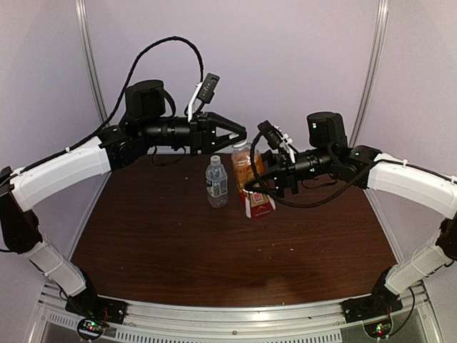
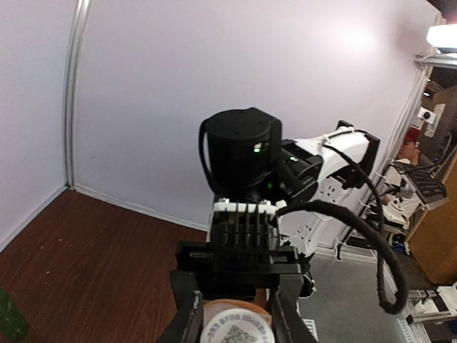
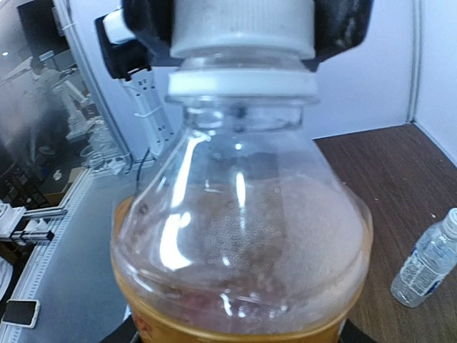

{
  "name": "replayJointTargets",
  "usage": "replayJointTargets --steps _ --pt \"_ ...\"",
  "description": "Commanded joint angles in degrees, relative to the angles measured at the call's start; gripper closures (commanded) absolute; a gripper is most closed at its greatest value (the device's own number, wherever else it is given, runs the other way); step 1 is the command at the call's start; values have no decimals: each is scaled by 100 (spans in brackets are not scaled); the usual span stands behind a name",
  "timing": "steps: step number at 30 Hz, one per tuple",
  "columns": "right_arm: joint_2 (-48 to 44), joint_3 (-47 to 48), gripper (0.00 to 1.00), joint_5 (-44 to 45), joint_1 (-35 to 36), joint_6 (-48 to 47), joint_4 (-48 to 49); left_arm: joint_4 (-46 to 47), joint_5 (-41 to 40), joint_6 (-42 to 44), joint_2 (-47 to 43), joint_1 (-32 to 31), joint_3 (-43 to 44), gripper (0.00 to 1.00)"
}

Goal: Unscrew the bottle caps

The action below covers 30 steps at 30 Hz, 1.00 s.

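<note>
The amber bottle (image 1: 245, 168) with the red label is held up over the middle of the table. My right gripper (image 1: 258, 179) is shut on its body from the right; in the right wrist view the bottle (image 3: 243, 250) fills the frame and hides my fingers. My left gripper (image 1: 240, 137) is shut on its white cap (image 2: 236, 326), with one finger (image 2: 187, 314) at each side; the cap also shows in the right wrist view (image 3: 243, 28). The clear water bottle (image 1: 216, 182) stands capped just to the left. The green bottle (image 2: 10, 323) shows only at the left wrist view's edge.
The brown table (image 1: 214, 250) has a raised wall behind and a metal rail at its front. The water bottle also shows in the right wrist view (image 3: 426, 264), close beside the amber bottle. Black cables hang from both arms over the table's back part.
</note>
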Motion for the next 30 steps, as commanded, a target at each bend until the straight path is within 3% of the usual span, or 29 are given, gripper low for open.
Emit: replayJointTargets --steps 1,6,9,18,22,30 --pt "-95 46 41 1970 -37 -52 -7 -669 -2331 -381 -375 -92 81 84" --pt "-11 38 41 2756 -35 -34 64 -1131 -3940 -831 -452 -345 236 85" --pt "26 31 41 2738 -35 -25 73 -1201 -4072 -804 -428 -410 296 85" --pt "31 -65 41 2046 -34 -138 159 -977 -3328 -656 -270 -403 359 72" --pt "11 -143 41 1571 -39 -219 172 -693 -2982 -589 -320 -380 273 58" --pt "-72 -242 41 528 -39 -323 216 210 -1509 -779 -422 -33 -43 26"
